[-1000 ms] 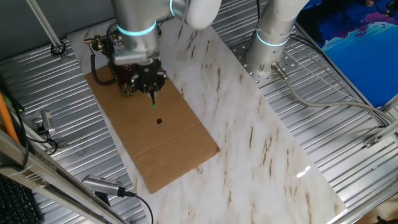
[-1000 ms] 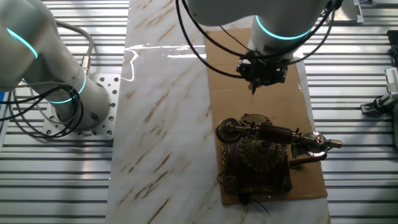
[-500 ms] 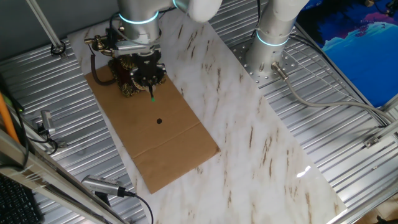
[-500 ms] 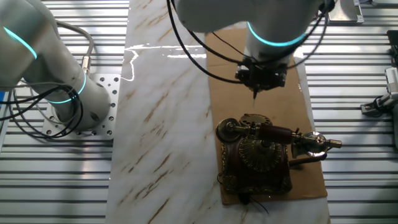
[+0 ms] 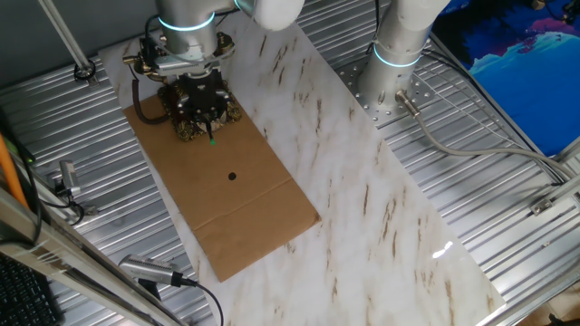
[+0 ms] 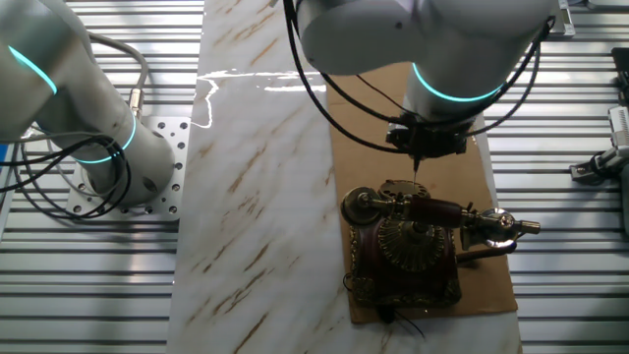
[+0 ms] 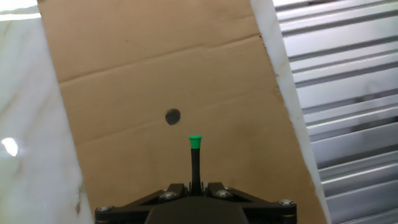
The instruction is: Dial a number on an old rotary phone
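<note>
While the pincer (image 7: 195,186) is clamping a thin black stick (image 7: 195,163) with a green tip between its fingers, the hand view is showing only that stick pointing out over a sheet of brown cardboard (image 7: 124,62), with a small dark spot (image 7: 173,116) lying just beyond the tip. No part of the phone is appearing in that view, so the tip is apparently not yet lined up with the dial.

Farther out, in the other fixed view, the pincer (image 6: 423,147) is hanging above the cardboard just beside the handset end of the old rotary phone (image 6: 408,251), and the stick is reaching down toward the phone's top edge without touching the round dial (image 6: 411,241). The phone is sitting on the cardboard at one end of the marble tabletop (image 6: 256,197), its handset resting across the cradle.

Judging from this, the dialing itself is not yet beginning: the tool is in hand and near the phone, but finding a finger hole, turning the dial and releasing it are all remaining.
</note>
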